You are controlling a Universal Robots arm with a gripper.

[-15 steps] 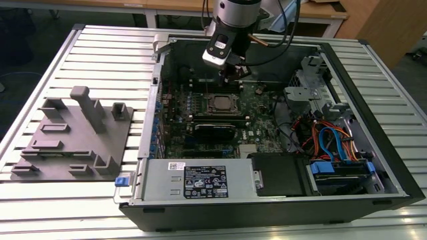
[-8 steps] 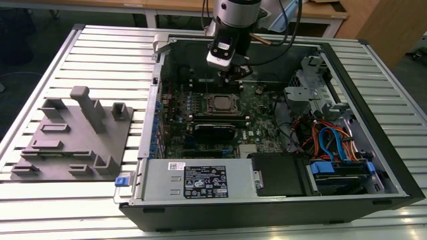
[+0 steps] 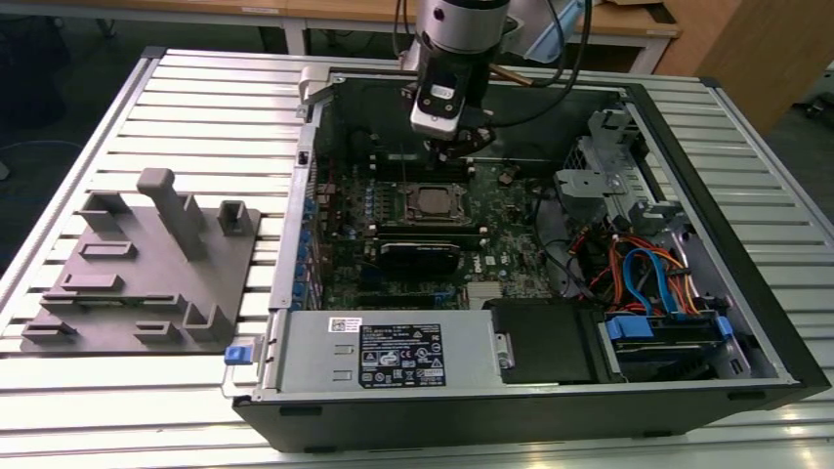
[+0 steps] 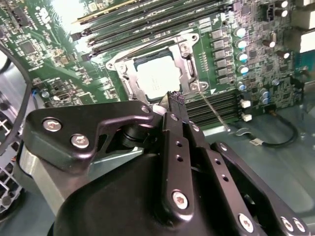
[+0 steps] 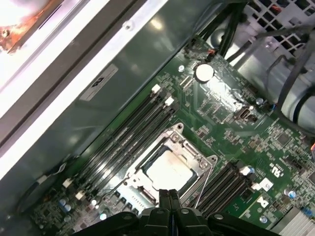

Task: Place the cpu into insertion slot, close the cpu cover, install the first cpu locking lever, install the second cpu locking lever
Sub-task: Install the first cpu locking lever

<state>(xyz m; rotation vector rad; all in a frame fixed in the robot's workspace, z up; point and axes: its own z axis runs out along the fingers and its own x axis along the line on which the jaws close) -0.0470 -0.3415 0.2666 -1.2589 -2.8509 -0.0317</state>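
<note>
Well off to the exterior view's left of the end effector, a grey moulded rack sits on the slatted metal surface. Closer in is the open computer case, with its grey power box at the near end, well away from the end effector.

The end effector hangs inside the case over the green board, and the socket lies just below it. In both wrist views its fingers are clenched together with nothing visible between them, the tips hovering at the socket's edge.

The chip lies flat in the socket directly ahead of the tips, its pale metal top showing through the window of the cover plate, which is down over it. A thin wire lever runs out from the socket corner just beside the tips. Whether it is hooked home I cannot tell.

I'd judge the chip light, rigid and easily damaged, and best left alone now that it is framed in. The lever looks springy and slippery, so it is best pushed near its free end. Further to the exterior view's right, bundled cables lie well clear of the end effector.
</note>
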